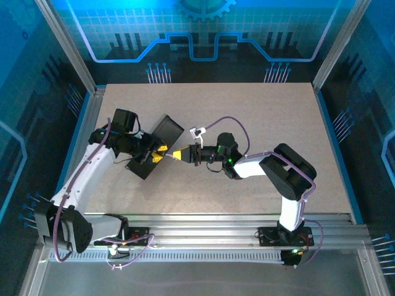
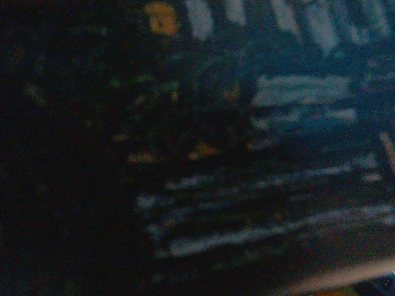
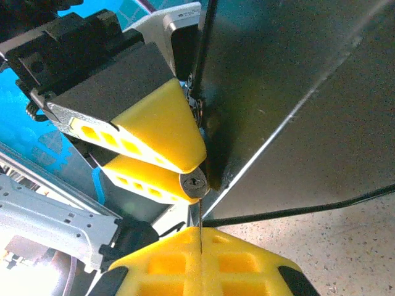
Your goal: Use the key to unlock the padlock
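Where the right arm (image 1: 250, 168) and left arm (image 1: 86, 176) bend inward over the speckled table (image 1: 278, 123), the yellow, wedge-fingered right gripper (image 3: 200, 246) pinches the thin silvery key (image 3: 200, 227). Its tip is at the keyhole of the small dark-grey padlock (image 3: 194, 184), which the left gripper (image 3: 185, 174) clamps just beside a glossy black box (image 3: 296, 92).

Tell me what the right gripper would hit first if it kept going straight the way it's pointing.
Most likely the padlock, pinched in the left gripper. The right gripper is shut on the key, whose thin blade points at the padlock's keyhole face; the gap between them is hard to judge.
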Tool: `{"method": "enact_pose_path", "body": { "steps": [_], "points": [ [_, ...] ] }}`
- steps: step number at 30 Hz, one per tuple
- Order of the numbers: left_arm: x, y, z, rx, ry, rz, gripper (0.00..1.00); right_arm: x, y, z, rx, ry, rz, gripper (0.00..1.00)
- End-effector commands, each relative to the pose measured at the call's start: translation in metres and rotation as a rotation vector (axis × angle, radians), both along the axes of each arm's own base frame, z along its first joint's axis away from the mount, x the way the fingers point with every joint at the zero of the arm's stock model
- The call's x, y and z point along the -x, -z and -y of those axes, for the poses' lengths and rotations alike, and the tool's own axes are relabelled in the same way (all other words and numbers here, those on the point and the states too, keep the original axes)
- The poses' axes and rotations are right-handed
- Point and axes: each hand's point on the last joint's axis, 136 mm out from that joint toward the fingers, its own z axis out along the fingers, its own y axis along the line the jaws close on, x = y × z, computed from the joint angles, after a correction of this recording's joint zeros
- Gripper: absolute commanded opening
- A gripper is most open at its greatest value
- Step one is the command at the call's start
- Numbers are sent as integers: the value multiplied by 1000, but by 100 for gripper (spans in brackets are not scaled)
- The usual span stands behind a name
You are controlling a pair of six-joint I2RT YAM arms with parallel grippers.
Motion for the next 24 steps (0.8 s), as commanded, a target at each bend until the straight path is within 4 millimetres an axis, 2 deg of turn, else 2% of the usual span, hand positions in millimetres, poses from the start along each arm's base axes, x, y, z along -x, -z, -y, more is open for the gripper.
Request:
{"method": "enact_pose_path", "body": {
  "steps": [1,24],
  "points": [
    [-3,-22,4,42,18,85,0,-2,-19,3,-57,23,53,0],
    [-6,-25,6,65,-2,94,0,0,-29,-10,-84,-4,58,0]
  ]
}}
